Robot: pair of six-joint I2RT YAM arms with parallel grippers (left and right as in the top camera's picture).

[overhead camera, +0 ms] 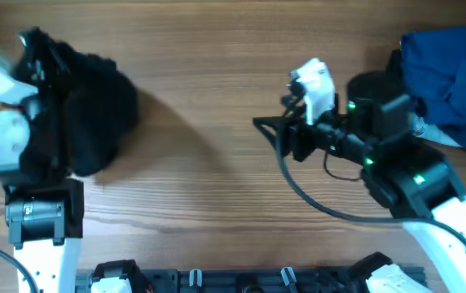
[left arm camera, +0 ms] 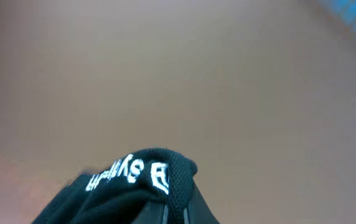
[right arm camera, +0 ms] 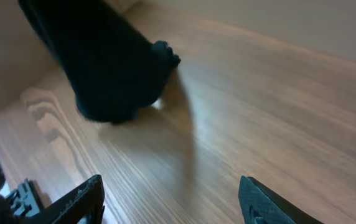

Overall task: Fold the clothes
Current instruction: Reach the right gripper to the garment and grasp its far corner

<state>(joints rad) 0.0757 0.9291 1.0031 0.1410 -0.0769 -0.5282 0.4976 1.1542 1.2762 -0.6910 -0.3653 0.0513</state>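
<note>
The left tool is up at the far left corner of the tabletop, clamped shut on the shirt. The black fabric is bunched at the tool and hangs down from it in a loose, dark heap alongside the left arm. From the left wrist view, a fold of the shirt sits right in front of the camera, with white lettering across its edge. Everything behind it is a blur.

From the right wrist view, the shirt shows as a long dark mass that drops toward the wood and throws a shadow to its right. I can't tell whether its lower end rests on the tabletop or hangs just above it.

The right tool is near the middle of the tabletop, well apart from the shirt and pointing toward it. Its jaws stand wide, with only bare wood between them and nothing held.

A pile of blue clothes lies at the far right corner, behind the right arm.
</note>
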